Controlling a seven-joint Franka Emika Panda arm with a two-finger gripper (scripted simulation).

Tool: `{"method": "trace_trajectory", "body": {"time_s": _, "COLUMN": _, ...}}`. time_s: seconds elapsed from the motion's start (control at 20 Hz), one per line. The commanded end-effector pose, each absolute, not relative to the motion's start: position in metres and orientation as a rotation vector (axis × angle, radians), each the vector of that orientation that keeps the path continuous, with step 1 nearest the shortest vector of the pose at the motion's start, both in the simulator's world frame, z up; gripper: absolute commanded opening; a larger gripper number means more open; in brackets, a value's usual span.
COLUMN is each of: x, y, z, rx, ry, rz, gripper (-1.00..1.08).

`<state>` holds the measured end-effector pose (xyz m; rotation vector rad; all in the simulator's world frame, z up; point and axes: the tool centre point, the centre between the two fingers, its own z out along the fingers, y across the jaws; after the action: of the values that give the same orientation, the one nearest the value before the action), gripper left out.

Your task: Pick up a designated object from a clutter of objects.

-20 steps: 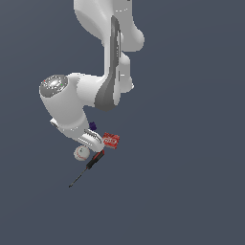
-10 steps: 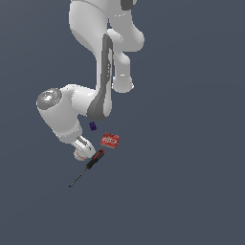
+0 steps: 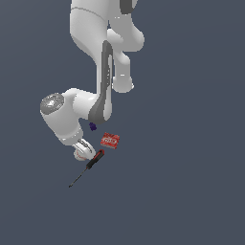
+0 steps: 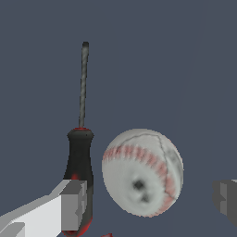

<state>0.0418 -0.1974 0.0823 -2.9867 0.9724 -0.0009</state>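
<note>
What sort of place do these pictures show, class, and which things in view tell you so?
Probably a simulated test scene, not a real room: a featureless grey floor, smooth rendered robot arm, and loose clutter: baseball, screwdriver, red box.

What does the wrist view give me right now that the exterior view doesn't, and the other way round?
Only the wrist view shows the baseball in full, red stitching clear, lying between the two spread fingers with a gap on each side; nothing is gripped. Only the exterior view shows the flat red box, the tiny purple block and the arm's whole pose over the clutter; there the ball is mostly hidden under the wrist. Both show the screwdriver lying close beside the ball, its handle next to one finger.
</note>
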Motion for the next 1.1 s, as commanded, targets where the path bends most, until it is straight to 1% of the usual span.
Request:
{"method": "trace_trajectory", "body": {"time_s": 0.0, "x": 0.041, "y": -0.198, "z": 0.068, "rx": -2.986, "ry": 0.975, "rz": 0.001, "gripper": 1.0}}
{"method": "trace_trajectory", "body": {"time_s": 0.2, "x": 0.041, "y": -0.198, "z": 0.052, "rx": -2.986, "ry": 0.977, "rz": 0.0, "gripper": 1.0}}
{"method": "trace_trajectory", "body": {"time_s": 0.4, "x": 0.042, "y": -0.198, "z": 0.048, "rx": -2.986, "ry": 0.977, "rz": 0.0, "gripper": 1.0}}
{"method": "trace_trajectory", "body": {"time_s": 0.45, "x": 0.042, "y": -0.198, "z": 0.048, "rx": -2.986, "ry": 0.977, "rz": 0.0, "gripper": -1.0}}
{"method": "trace_trajectory", "body": {"time_s": 1.05, "x": 0.042, "y": -0.197, "z": 0.049, "rx": -2.986, "ry": 0.975, "rz": 0.0, "gripper": -1.0}}
